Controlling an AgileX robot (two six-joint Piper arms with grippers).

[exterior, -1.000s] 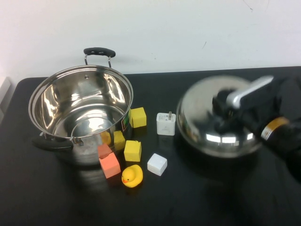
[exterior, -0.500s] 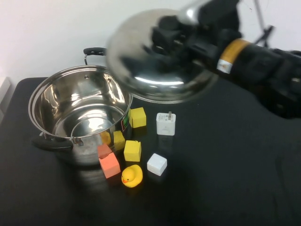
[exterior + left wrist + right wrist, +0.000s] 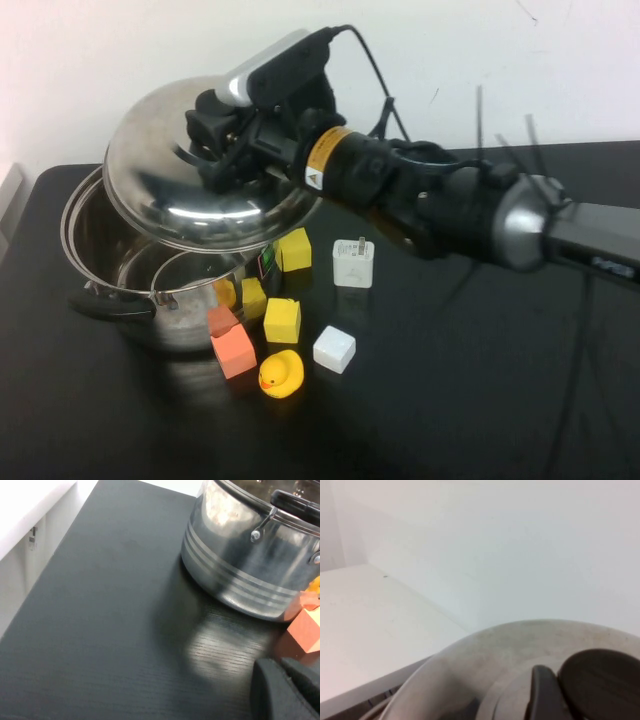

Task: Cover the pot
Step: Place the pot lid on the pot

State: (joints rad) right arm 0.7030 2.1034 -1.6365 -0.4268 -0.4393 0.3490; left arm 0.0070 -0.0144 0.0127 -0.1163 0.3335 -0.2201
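Pot (image 3: 150,270) directly under right gripper (image 3: 228,140), clamped on tilted lid (image 3: 190,190); left gripper (image 3: 287,690) beside pot.

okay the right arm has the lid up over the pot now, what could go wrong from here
1. The lid hangs tilted and offset toward the pot's right side; lowered this way, its edge could hit the rim instead of seating.
2. The right gripper holds only the knob, so the lid may swing or slip.
3. The yellow blocks sit close beside the pot; a low lid edge could knock them.
The left gripper waits at the near-left, uninvolved.
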